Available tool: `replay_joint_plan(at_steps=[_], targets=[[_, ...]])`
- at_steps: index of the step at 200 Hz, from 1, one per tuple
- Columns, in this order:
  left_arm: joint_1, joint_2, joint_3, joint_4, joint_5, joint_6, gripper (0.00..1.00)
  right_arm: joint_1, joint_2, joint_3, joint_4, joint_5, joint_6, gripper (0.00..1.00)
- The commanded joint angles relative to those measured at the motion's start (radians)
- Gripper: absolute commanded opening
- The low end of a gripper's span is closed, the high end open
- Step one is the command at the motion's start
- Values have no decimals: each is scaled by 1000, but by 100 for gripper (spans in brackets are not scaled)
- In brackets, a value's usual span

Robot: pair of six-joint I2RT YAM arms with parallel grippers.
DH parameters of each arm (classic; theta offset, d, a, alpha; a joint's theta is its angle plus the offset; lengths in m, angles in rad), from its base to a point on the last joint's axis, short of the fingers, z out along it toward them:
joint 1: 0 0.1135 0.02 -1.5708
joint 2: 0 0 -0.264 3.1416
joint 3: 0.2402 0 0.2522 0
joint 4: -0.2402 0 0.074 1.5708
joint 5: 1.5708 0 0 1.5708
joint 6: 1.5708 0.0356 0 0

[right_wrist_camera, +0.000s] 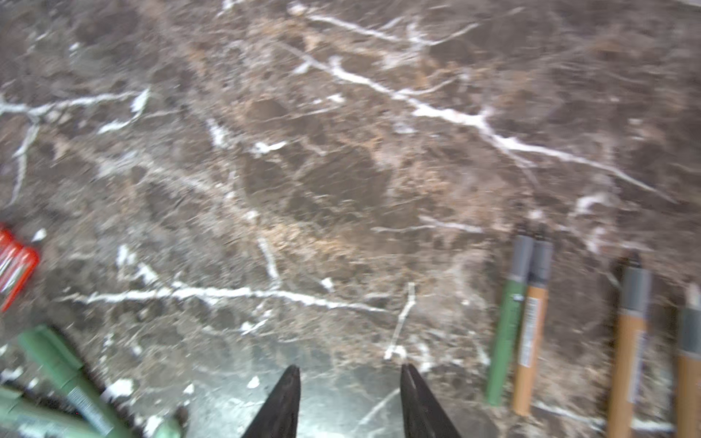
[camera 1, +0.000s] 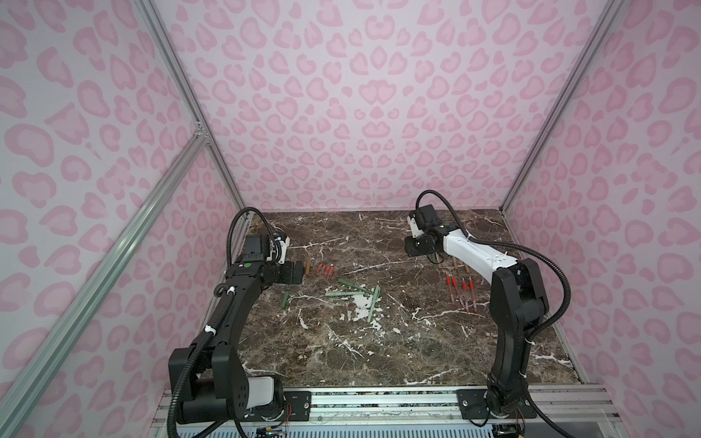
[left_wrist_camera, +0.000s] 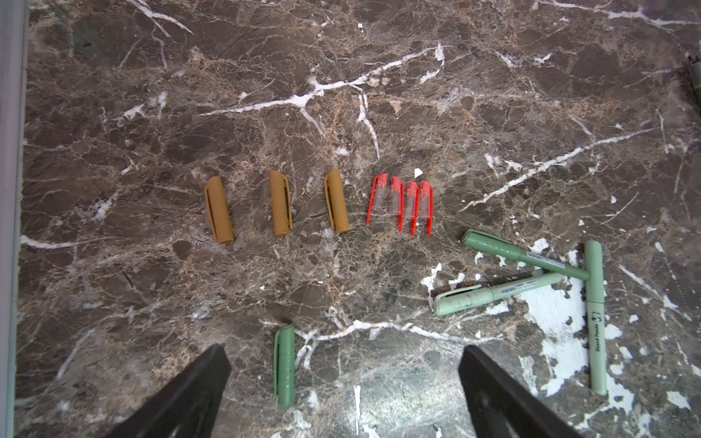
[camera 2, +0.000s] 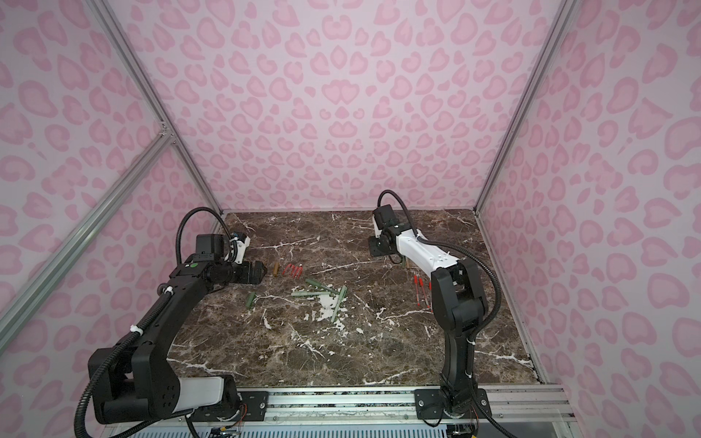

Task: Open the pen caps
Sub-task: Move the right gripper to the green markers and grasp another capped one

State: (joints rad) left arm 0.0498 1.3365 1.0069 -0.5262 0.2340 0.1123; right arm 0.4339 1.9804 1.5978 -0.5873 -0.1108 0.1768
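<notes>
A: Grippers, quick?

B: My left gripper (left_wrist_camera: 345,398): jaws spread wide, nothing btw them, over the table (left_wrist_camera: 113,94). My right gripper (right_wrist_camera: 351,398): jaws apart too, only bare tabletop btw the tips, holding nothing. That view's blurred tho.

A: Caps, where?

B: All on the left side, ahead of my left gripper. Three tan caps (left_wrist_camera: 280,203) lie flat in a row w/ gaps btw them. Right next to that row, four red caps (left_wrist_camera: 400,203) sit packed side by side, clips pointing the same way. One green cap (left_wrist_camera: 284,366) lies alone, closer to my left fingers (left_wrist_camera: 197,394), not touching them.

A: Pens?

B: Three green pens (left_wrist_camera: 493,292) mid-table, caps on, in a loose pile. Two cross nr one end, and the third touches the tip of one. Over by my right gripper lie uncapped pens (right_wrist_camera: 531,330): one green and one tan touching along their length, two more tan ones just beside. Red pens (camera 1: 461,290) lie in a row nr my right arm, toward the front. Too small to tell more abt those.
</notes>
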Motion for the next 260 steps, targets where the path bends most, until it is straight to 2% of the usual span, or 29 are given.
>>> replay_joint_plan(at_steps=[1, 40, 97, 170, 260], targets=[[1, -2, 17, 5, 47, -15, 98, 68, 38, 37, -32, -67, -51, 46], [2, 6, 28, -2, 73, -22, 98, 193, 127, 150, -97, -152, -115, 45], [1, 5, 30, -3, 73, -28, 98, 296, 238, 269, -203, -153, -184, 44], [1, 7, 37, -8, 74, -35, 98, 332, 358, 366, -267, -142, -215, 40], [1, 0, 32, -7, 71, -32, 98, 321, 428, 413, -287, -115, -219, 24]])
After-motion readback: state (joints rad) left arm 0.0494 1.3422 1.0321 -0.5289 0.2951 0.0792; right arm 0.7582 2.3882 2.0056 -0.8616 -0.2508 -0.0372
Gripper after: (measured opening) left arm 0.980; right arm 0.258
